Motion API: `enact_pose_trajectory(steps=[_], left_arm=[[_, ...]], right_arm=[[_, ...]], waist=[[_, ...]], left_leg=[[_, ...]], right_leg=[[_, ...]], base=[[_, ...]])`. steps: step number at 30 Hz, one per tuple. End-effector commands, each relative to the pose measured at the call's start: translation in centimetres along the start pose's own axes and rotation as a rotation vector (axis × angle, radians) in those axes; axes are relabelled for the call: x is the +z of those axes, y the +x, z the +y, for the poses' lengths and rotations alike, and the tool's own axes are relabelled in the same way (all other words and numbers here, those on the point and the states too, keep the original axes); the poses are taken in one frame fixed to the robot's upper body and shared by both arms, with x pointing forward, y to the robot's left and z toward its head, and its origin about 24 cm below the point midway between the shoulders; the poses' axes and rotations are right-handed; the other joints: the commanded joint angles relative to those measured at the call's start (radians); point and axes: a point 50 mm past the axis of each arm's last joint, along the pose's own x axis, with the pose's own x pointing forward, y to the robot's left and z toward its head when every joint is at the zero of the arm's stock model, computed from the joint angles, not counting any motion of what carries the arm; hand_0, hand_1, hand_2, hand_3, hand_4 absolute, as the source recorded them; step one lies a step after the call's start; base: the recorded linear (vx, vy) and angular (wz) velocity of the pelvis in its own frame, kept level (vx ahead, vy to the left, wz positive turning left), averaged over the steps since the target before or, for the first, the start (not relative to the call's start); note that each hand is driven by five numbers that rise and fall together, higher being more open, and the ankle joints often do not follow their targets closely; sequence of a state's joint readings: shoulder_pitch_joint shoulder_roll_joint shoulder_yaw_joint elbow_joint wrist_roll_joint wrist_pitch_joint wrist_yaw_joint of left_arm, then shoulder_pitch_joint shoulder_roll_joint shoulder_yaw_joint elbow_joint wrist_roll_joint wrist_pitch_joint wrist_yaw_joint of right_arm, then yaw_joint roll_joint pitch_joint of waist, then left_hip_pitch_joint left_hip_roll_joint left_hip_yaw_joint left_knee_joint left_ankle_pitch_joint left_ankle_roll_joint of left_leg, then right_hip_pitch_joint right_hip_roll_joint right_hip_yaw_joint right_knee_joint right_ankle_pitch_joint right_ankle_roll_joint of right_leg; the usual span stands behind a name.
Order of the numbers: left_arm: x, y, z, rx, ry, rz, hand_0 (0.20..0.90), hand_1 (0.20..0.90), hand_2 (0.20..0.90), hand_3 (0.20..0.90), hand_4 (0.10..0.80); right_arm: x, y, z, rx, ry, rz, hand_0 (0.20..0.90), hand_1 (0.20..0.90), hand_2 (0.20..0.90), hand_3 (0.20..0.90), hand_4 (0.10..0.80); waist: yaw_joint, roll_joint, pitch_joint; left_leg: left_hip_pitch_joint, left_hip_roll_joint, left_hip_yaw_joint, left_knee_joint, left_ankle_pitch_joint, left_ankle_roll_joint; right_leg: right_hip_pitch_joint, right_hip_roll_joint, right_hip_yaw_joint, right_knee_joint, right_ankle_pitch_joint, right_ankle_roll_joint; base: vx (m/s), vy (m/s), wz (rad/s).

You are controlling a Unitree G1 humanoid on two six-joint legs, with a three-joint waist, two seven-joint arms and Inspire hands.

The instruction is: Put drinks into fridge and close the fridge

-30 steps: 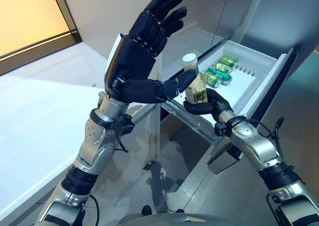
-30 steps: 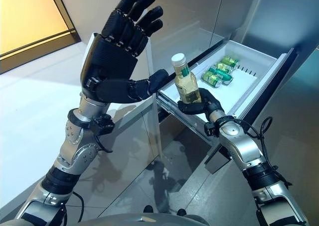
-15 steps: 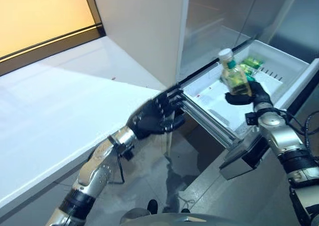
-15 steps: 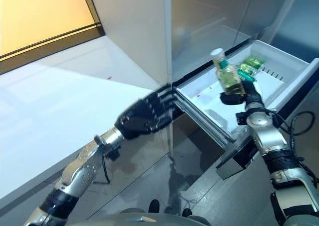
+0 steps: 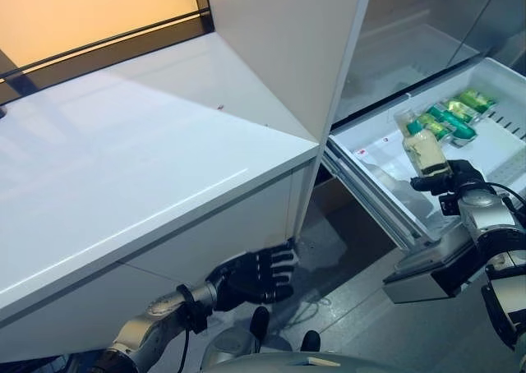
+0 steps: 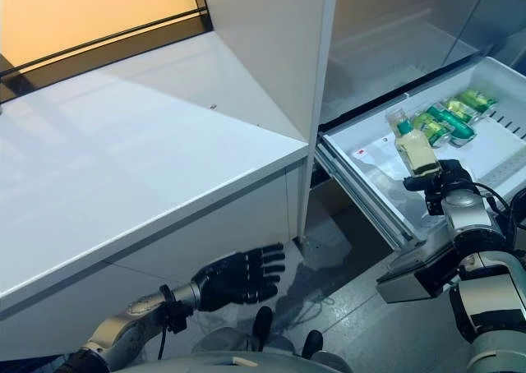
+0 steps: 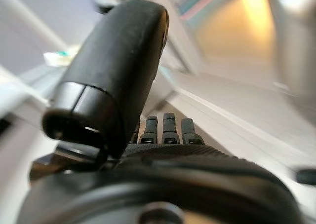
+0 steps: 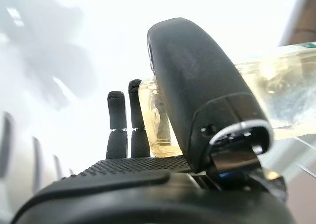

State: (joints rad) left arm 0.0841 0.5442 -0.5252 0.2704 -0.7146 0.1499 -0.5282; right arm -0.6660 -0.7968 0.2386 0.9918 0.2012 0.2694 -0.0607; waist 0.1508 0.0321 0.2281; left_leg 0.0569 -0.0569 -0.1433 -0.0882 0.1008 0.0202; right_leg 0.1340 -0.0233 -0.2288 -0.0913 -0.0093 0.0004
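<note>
My right hand (image 5: 450,178) is shut on a clear bottle of pale yellow drink (image 5: 422,148) with a green neck band. It holds the bottle, tilted a little, just above the open white fridge drawer (image 5: 366,194). In the right wrist view the thumb (image 8: 197,91) lies across the bottle (image 8: 279,103), with fingers (image 8: 117,128) behind it. Green cans (image 5: 448,118) lie at the far end of the drawer. My left hand (image 5: 251,276) is open and empty, low in front of the counter's face, above the floor; its straight fingers (image 7: 168,130) show in the left wrist view.
A long white counter (image 5: 123,143) fills the left. A tall white panel (image 5: 279,44) stands at its right end, next to the drawer. Grey steel fridge fronts (image 5: 411,20) rise behind the drawer. Grey floor (image 5: 353,262) lies below the drawer.
The camera has swung, shifting the whole picture. My left hand has dropped from raised high to low by the counter's front. My right hand has carried the bottle over the drawer.
</note>
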Motion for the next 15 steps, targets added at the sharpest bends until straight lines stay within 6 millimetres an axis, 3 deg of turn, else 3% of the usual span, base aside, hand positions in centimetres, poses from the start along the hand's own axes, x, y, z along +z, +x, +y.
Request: enact_pose_trajectory(steps=[1,4,9,15], left_arm=[[0.8,0.1,1.0,0.114,0.174,-0.025,0.900,0.900,0.900,0.900,0.800],[-1.2,-1.0,4.0,0.312,0.260,0.111,0.900,0.900,0.900,0.900,0.800],[-4.3,-2.9,6.8,0.522,0.238,0.276,0.900,0.900,0.900,0.900,0.800],[-5.7,-4.2,8.3,0.626,0.219,0.365,0.900,0.900,0.900,0.900,0.800]], right_arm=[[7.9,-1.2,-7.1,-0.178,-0.005,-0.222,0.300,0.300,0.300,0.200,0.100],[6.9,-0.8,-6.4,-0.134,-0.048,-0.145,0.300,0.300,0.300,0.200,0.100],[5.1,-0.6,-6.2,-0.063,-0.142,-0.013,0.300,0.300,0.300,0.200,0.100],[5.0,-0.6,-6.2,-0.042,-0.212,0.029,0.300,0.300,0.300,0.200,0.100]], waist=[[-0.005,-0.017,-0.008],[-0.006,-0.022,0.024],[-0.009,-0.031,0.064],[-0.011,-0.033,0.093]], left_leg=[[0.011,0.014,0.110,0.035,-0.110,0.002],[-0.006,0.015,0.116,0.041,-0.109,0.005],[-0.029,0.016,0.122,0.050,-0.108,0.008],[-0.056,0.013,0.125,0.061,-0.109,0.011]], right_leg=[[-0.050,-0.004,0.024,0.089,-0.027,0.028],[-0.069,-0.004,0.028,0.097,-0.024,0.029],[-0.099,-0.004,0.034,0.109,-0.019,0.031],[-0.126,-0.005,0.039,0.119,-0.017,0.030]], base=[[-0.036,-0.048,-0.01],[-0.035,-0.054,-0.02],[-0.035,-0.044,0.00],[-0.026,-0.011,-0.02]])
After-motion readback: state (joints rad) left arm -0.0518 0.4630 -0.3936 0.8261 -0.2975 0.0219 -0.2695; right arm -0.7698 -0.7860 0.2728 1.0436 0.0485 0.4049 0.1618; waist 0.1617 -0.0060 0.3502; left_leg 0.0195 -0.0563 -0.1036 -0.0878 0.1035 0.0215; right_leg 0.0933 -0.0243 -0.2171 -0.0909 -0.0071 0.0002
